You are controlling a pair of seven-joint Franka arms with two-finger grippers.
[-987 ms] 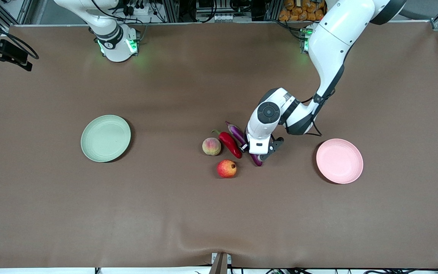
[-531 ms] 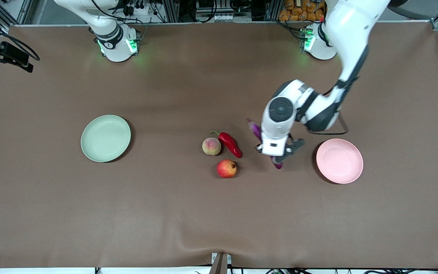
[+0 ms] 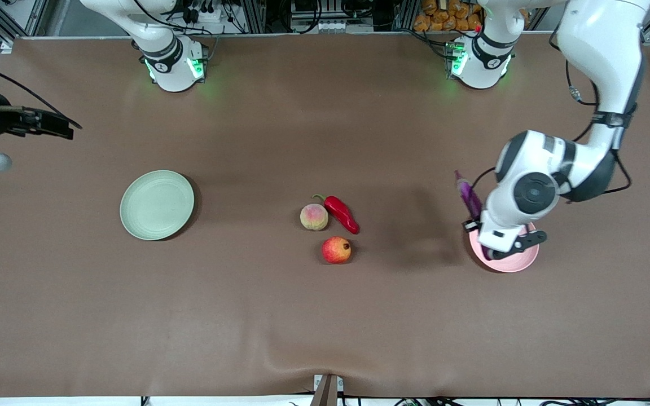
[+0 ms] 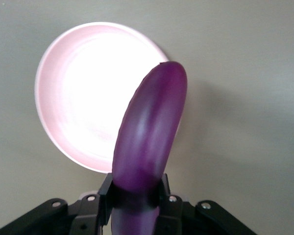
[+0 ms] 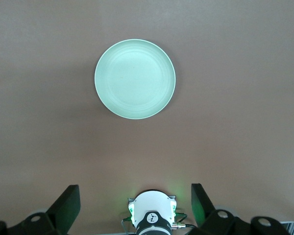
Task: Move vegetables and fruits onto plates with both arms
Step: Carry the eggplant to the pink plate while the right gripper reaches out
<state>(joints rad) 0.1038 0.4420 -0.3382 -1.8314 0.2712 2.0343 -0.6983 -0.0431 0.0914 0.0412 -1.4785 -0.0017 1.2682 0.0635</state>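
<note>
- Purple eggplant clamped between left gripper fingers, free end over pink plate's rim.
- We lower, centre, then release.
- Right gripper moves spread, high and to one side of green plate.

A brown table cover spreads beneath the left gripper and far out around it, with a slight ripple at its edge nearest the front camera, well apart from the gripper. A small metal bracket sits at that edge. Orange-yellow items and metal frame posts stand off the table, well apart from the gripper.
</note>
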